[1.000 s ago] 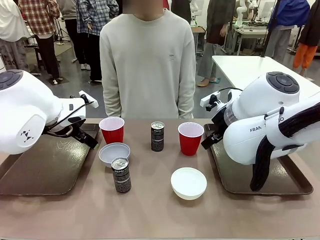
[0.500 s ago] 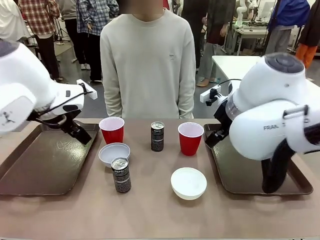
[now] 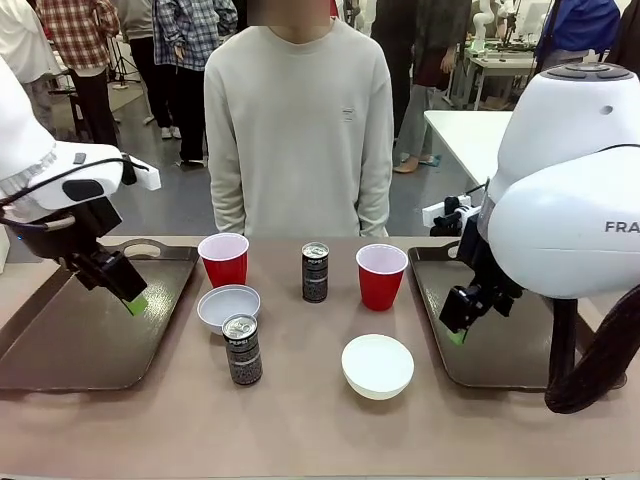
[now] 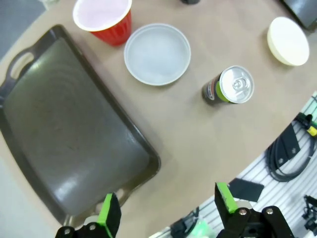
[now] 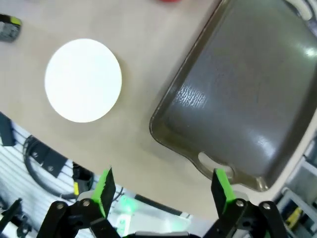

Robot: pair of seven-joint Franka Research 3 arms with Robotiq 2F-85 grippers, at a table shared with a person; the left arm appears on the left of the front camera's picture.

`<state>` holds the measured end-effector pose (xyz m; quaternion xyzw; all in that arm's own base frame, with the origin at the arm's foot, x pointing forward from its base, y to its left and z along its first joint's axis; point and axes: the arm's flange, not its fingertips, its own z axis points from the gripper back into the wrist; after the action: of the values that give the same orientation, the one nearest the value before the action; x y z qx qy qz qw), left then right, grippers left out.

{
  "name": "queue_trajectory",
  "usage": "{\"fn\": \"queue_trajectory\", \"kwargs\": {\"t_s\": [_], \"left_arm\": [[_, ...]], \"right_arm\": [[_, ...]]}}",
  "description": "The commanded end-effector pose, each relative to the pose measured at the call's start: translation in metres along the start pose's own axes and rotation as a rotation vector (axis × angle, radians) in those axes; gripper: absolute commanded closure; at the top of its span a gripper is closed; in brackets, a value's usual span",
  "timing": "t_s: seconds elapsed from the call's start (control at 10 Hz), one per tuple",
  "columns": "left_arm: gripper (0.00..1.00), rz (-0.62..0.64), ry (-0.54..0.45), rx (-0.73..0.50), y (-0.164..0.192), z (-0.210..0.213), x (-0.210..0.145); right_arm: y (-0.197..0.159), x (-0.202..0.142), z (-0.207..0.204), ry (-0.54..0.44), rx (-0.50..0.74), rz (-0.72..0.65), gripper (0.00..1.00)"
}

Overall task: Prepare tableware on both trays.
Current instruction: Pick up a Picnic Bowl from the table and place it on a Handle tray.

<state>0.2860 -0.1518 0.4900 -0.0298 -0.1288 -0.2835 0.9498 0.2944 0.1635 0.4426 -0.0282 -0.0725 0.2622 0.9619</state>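
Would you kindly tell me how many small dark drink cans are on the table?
2. One can stands between the red plastic cups; the other can stands in front of the left white bowl.

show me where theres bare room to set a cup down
Both trays are bare: left tray, right tray. The near strip of table, in front of the near can and right bowl, is free too. Crowded: the middle, where left cup, left bowl, far can and right cup stand close.
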Motion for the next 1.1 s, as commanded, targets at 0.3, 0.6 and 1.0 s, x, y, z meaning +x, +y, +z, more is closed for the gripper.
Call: {"fn": "queue_trajectory", "kwargs": {"t_s": [0.3, 0.6, 1.0], "left_arm": [[0.0, 0.095, -0.113, -0.205, 0.036, 0.005, 0.014], [0.0, 0.255, -0.352, -0.514, 0.093, 0.035, -0.008], [0.0, 0.442, -0.445, -0.56, 0.149, 0.037, -0.039]], "right_arm": [[-0.038, -0.003, 0.019, -0.088, 0.392, -0.053, 0.0], [-0.135, -0.059, 0.046, -0.228, 0.821, -0.225, 0.0], [-0.199, -0.095, 0.031, -0.374, 0.984, -0.382, 0.0]]}}
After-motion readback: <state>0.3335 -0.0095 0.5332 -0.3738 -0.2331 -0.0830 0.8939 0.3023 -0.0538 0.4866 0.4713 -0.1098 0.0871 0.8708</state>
